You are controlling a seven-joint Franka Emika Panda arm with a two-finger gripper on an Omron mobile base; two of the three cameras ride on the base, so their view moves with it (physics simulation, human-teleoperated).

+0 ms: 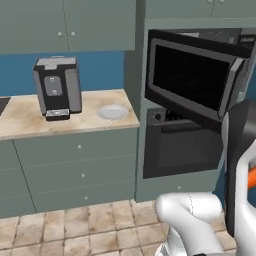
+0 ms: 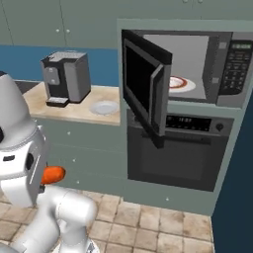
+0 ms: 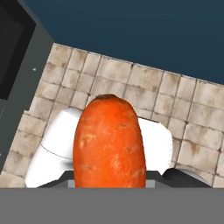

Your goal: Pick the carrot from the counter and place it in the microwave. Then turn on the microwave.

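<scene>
The orange carrot sits close up in the hand view, with my gripper shut on it and the tiled floor beyond it. From the base the carrot shows as an orange end beside my white arm, low and well in front of the cabinets, and as an orange sliver at the right edge. The microwave is built in above the oven, and its door hangs open to the left. A white plate with a red ring lies inside it. The keypad is at its right. The beige counter lies to the left.
A round grey plate and a black and silver coffee machine stand on the counter. The black oven sits under the microwave. The open microwave door juts out into the room. Tiled floor spreads in front of the drawers.
</scene>
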